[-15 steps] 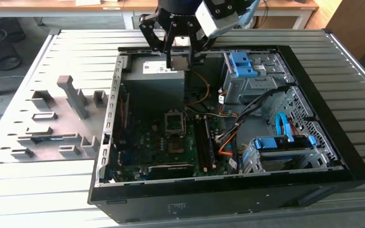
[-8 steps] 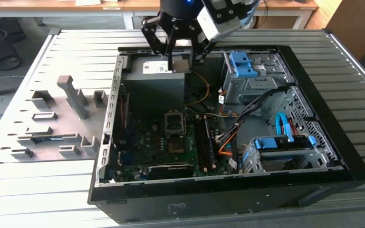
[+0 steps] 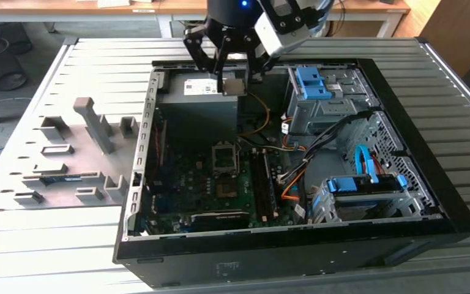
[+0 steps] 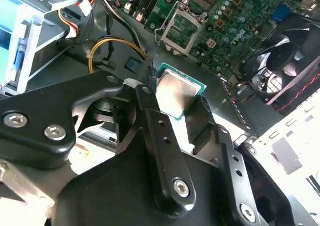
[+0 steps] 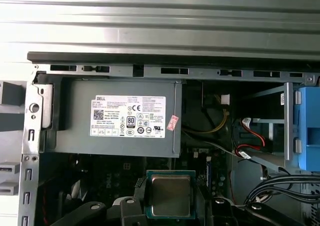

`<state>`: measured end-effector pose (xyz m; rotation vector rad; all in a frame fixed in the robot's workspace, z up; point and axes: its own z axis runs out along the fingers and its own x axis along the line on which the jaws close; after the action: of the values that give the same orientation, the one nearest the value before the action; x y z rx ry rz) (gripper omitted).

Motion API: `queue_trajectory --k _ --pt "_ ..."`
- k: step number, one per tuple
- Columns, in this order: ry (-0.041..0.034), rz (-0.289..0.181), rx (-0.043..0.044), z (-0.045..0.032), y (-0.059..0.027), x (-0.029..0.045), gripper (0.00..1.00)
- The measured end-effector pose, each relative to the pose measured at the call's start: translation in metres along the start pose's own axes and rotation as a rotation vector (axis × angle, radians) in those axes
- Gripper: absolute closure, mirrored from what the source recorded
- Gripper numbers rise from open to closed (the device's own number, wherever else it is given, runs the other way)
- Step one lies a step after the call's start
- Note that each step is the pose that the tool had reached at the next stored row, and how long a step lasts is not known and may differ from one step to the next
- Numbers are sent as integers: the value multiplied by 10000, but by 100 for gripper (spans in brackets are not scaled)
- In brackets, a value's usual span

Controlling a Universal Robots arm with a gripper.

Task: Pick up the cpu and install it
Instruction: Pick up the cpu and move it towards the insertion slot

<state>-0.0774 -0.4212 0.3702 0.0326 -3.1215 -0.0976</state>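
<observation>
White printed label point(image 5: 128, 116) on grey box point(image 5: 75, 116), small red sticker point(image 5: 173, 122)

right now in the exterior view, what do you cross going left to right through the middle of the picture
grey fixture plate → motherboard → orange cables → blue-clipped drive bay → black case wall

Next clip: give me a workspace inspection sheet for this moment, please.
Surface: ribbed metal table carrying an open computer case.
Job's things: cpu lifted in the gripper, near the power supply; motherboard socket looks empty.
Clutter: grey fixture blocks on the table at the exterior view's left.
Grippers: gripper shut on the cpu's edges.
Cables: yellow wires inside the case; blue cable by the drive cage.
Surroundings: desks behind the table.
</observation>
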Motion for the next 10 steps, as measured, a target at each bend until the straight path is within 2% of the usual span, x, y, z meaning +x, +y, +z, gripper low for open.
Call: queue_trajectory --k 10 --pt "0 0 0 41 -3 -2 53"
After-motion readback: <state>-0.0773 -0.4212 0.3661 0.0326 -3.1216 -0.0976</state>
